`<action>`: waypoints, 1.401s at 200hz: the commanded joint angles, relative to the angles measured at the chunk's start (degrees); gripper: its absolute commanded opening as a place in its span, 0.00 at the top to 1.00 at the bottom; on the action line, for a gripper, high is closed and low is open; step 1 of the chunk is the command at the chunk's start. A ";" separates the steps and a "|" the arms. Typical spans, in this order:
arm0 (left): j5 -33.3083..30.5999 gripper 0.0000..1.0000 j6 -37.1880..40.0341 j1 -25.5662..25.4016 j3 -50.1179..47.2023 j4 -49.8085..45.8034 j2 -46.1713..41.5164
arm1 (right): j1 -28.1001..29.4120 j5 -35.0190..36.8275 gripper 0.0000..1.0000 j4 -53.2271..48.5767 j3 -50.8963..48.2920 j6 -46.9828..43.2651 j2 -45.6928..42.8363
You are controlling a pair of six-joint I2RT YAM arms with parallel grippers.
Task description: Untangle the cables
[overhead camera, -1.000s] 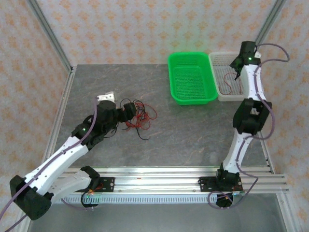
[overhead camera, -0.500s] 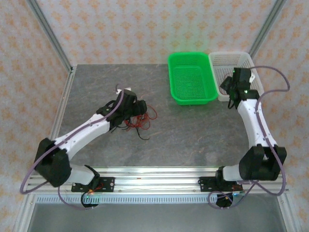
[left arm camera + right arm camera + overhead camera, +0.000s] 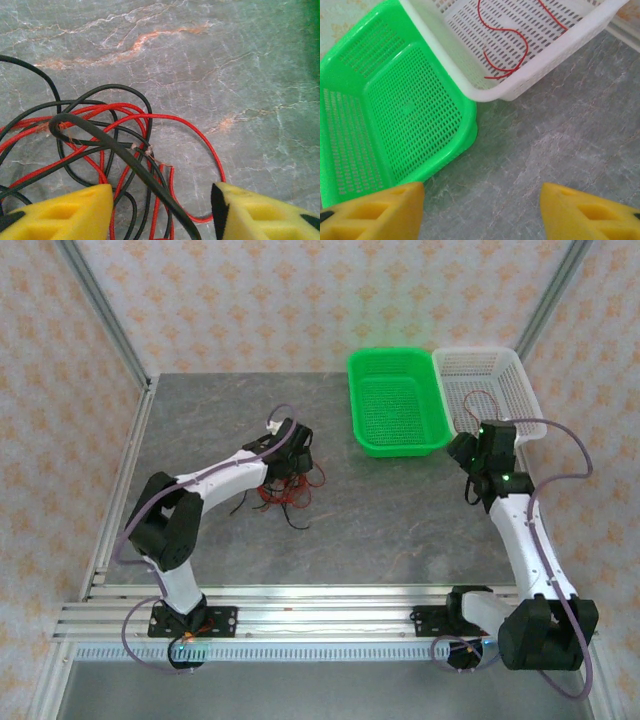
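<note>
plainly apart, left jaws astride cables (image 3: 127, 150)

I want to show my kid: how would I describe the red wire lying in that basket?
On the table, far right, the white basket sits beside the green basket. In it lies a thin red wire in loose curls. Unlike the tangle mid-table, it has no black strands crossing it.
</note>
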 commanded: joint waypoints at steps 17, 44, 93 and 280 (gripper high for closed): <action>-2.10 0.67 0.53 0.49 1.83 3.21 1.11 | 0.82 -2.90 0.46 2.39 -2.86 1.89 -2.86; -1.83 1.00 0.65 0.38 2.66 3.43 0.93 | 1.86 -5.26 0.52 3.19 -4.88 3.54 -4.35; 0.88 1.00 0.60 -0.78 4.21 2.30 -4.27 | 10.98 -6.29 0.53 5.74 -6.90 8.08 -5.47; 7.44 1.00 1.07 -4.59 17.52 -6.13 -18.31 | 38.06 -23.00 0.50 54.50 -2.48 25.53 25.99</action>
